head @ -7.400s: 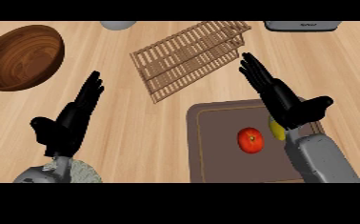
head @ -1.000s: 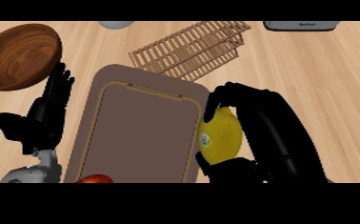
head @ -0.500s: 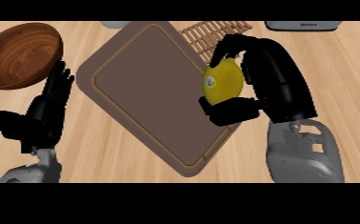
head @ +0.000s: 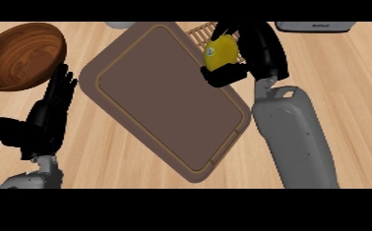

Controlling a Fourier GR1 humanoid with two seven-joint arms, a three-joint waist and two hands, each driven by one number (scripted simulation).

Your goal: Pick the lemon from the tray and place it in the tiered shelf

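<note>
Light wooden surface (head: 334, 63) fills the view, with a big brown rounded-rectangle tray (head: 163, 97) lying skewed across the middle. Right hand (head: 251, 53) sits near the far edge, its black fingers (head: 224, 75) curled round the yellow lemon (head: 219, 52); lemon is lifted off the tray, held just past the tray's far right edge. Slatted wooden tiered shelf (head: 198, 32) is mostly hidden, only a bit of slats showing beside the lemon at the far edge, under or behind the hand, can't tell which. Left hand (head: 47, 114) rests open near the left edge, fingers straight and pointing up, holding nothing. Dark wooden round bowl (head: 25, 55) at the far left corner, grey appliance (head: 314, 26) at the far right edge, both off the route. Step looks like transport: pick done, lemon in hand, placing not yet done. Next move calls for bringing the lemon over a shelf tier, lowering it onto the slats, then opening the fingers; the round lemon could roll on the slats, so set it down low.
</note>
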